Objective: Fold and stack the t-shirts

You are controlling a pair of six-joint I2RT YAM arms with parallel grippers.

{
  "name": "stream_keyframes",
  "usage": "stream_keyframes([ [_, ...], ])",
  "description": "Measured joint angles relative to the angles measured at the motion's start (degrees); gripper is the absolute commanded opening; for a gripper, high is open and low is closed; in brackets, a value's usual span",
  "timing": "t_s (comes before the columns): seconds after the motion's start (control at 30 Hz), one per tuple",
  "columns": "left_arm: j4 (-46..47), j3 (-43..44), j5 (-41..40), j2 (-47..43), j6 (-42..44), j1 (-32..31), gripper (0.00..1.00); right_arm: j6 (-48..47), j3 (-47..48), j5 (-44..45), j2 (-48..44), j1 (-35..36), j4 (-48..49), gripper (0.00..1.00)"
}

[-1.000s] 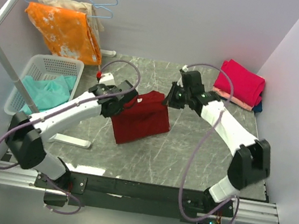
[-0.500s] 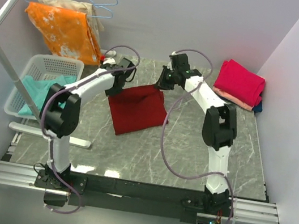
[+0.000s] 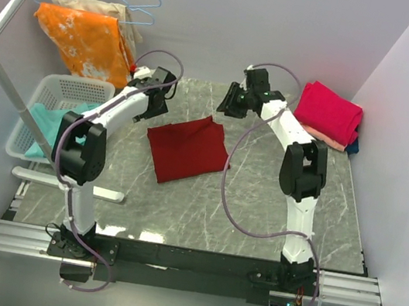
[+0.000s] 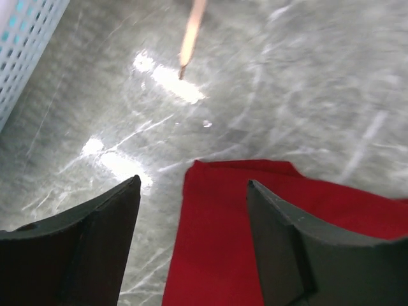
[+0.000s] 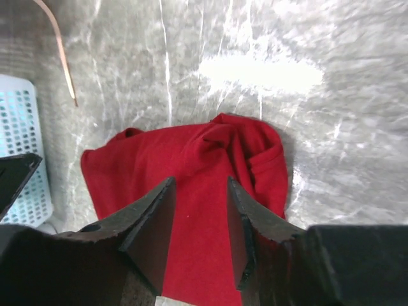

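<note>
Grey marbled stone formed the table point(image 3: 259, 201), and both arms stretched toward its far edge with wrists bent downward. Over the far corners of the maroon t-shirt point(image 3: 187, 148) hovered the left gripper point(image 3: 147, 108) and the right gripper point(image 3: 232, 104), fingers spread, pinching nothing. That shirt lay flat as a soft, slightly rumpled rectangle midway between the side edges, nearer the far edge. A stack of folded t-shirts point(image 3: 328, 111), pink over peach and dark blue, sat at the far right corner.
</note>
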Motion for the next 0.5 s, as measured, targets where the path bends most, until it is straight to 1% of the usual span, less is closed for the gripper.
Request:
stream_keyframes([
  [0.03,0.52,0.0,0.55,-0.68,0.46,0.04,0.7,0.0,0.0,0.0,-0.46,-0.26,-0.07,0.37],
  [0.07,0.85,0.0,1.31,-1.25,1.09,0.04,0.65,-0.02,-0.11,-0.07,-0.96,-0.44,-0.22,0.34],
  [0.1,0.94,0.0,2.34,-1.75,1.62,0.02,0.62,-0.09,-0.72,-0.09,-1.62,-0.48,-0.17,0.25],
  [0.13,1.03,-0.07,3.3,-2.1,2.16,-0.11,0.59,-0.11,-1.9,-0.13,-2.56,-0.44,-0.22,0.21],
  [0.17,1.73,-0.7,4.44,-2.56,2.69,-0.22,0.5,-0.31,-3.34,-0.11,-3.63,-0.22,-0.33,0.17],
  [0.2,2.14,-1.44,5.4,-2.91,3.04,-0.35,0.46,-0.5,-5.33,-0.09,-4.83,0.13,-0.22,0.08],
  [0.27,3.41,-4.2,7.76,-3.69,3.96,-0.74,0.39,-0.94,-9.46,-0.02,-6.8,1.22,-0.13,0.02],
  [0.3,3.52,-5.53,9.07,-3.78,4.26,-0.92,0.36,-0.96,-11.1,-0.15,-7.28,1.9,-0.07,0.0],
  [0.43,3.04,-7.41,12.9,-2.75,4.55,-1.22,0.25,-0.48,-14.53,-1.81,-7.21,3.72,-0.04,0.0],
  [0.5,3.37,-7.34,13.77,-1.99,4.66,-1.22,0.24,-0.26,-14.6,-2.93,-6.82,4.0,0.15,0.0],
])
